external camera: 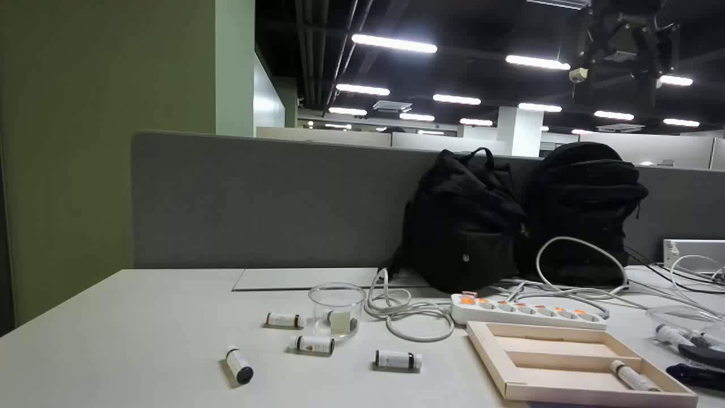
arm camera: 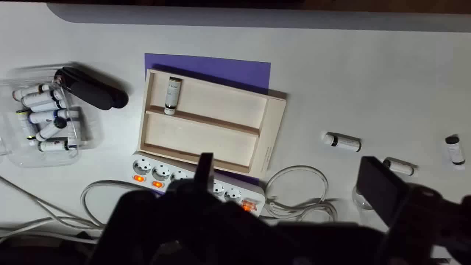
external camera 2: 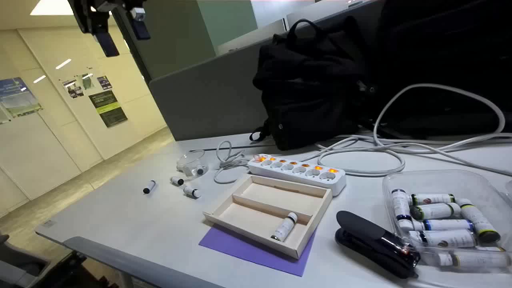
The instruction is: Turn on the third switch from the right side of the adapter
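The adapter is a long white power strip (external camera 2: 298,171) behind the wooden tray, also visible in an exterior view (external camera: 527,313). A row of orange switches runs along it, with a larger red-orange switch at one end. The two rightmost small switches glow brighter than the third switch from the right (external camera 2: 305,165). In the wrist view the adapter (arm camera: 160,172) is partly hidden by a finger, and only two small switches and the large one show. My gripper (external camera 2: 124,38) is open, high above the table and apart from everything. Its fingers stand wide in the wrist view (arm camera: 290,173), holding nothing.
The wooden tray (external camera 2: 256,239) holds one small bottle (external camera 2: 285,227) and stands directly in front of the adapter, over purple paper (external camera 2: 256,252). A stapler (external camera 2: 372,242) and transparent bottle box (external camera 2: 448,176) lie beside it. Loose bottles (external camera: 396,360), a cup (external camera: 338,297), cords and backpacks (external camera: 464,226) surround it.
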You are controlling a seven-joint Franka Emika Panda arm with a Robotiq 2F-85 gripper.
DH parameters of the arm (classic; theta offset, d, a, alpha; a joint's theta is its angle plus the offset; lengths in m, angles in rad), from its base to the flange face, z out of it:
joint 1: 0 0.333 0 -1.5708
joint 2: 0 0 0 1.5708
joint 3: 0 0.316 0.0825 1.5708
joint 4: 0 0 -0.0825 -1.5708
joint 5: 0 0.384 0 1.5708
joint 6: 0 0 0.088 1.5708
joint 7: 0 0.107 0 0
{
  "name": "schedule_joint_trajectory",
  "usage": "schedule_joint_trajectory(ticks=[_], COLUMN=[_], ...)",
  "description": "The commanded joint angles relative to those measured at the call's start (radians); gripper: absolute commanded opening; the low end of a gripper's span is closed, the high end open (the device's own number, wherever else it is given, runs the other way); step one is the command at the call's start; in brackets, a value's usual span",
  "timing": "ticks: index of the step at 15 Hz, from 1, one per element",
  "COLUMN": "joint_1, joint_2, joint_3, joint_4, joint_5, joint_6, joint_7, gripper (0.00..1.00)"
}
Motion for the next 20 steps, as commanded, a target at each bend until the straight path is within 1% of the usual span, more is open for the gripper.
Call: schedule_joint_trajectory(ticks=[1,11,12,13,14,15,18,20], joint_1=[-0.003,-0.003,-0.014,-0.021,-0.016,-0.019,-0.03,-0.038], joint_2=[0.0,0.0,0.024,0.054,0.108,0.15,0.34,0.459], joint_3=[0.002,0.002,0.005,0.006,-0.005,-0.008,-0.029,-0.043], joint_4=[0.002,0.002,0.01,0.015,0.037,0.049,0.115,0.172], joint_5=[0.001,0.001,-0.003,-0.018,-0.021,-0.028,-0.036,-0.026], joint_6=[-0.002,-0.002,0.042,0.117,0.172,0.243,0.459,0.524], joint_7=[-0.002,-0.002,0.023,0.022,-0.015,-0.025,-0.063,-0.079], gripper=[1.0,1.0,1.0,1.0,1.0,1.0,1.0,1.0])
